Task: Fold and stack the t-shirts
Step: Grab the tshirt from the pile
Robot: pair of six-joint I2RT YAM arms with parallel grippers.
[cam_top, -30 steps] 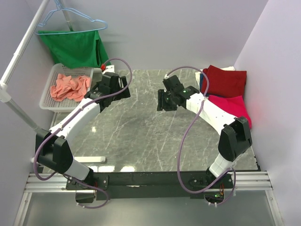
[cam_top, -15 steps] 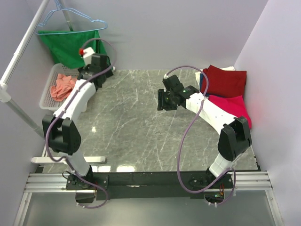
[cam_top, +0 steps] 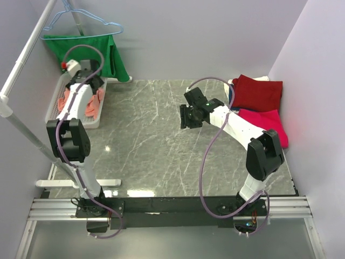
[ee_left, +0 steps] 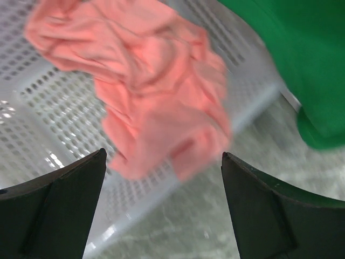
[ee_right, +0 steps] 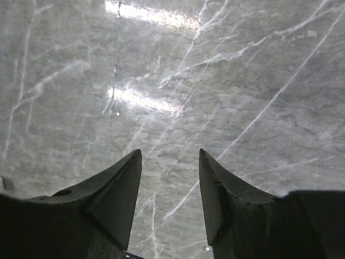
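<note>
Inside white mesh basket [ee_left: 43, 108], crumpled salmon-pink t-shirt [ee_left: 161, 102], left hand [ee_left: 163, 156] wide above, right hand [ee_right: 168, 154] half open, empty

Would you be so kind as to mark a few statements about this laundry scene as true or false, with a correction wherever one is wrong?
1. The salmon-pink crumpled t-shirt lies in the white plastic mesh basket. True.
2. The left gripper is shut on that t-shirt. False: its jaws stand open over the shirt and grip nothing.
3. The right gripper hangs open over a bare part of the grey marble table. True.
4. The dark red folded t-shirt is in the basket too. False: it lies at the table's far right corner, next to the crimson-pink t-shirt.
</note>
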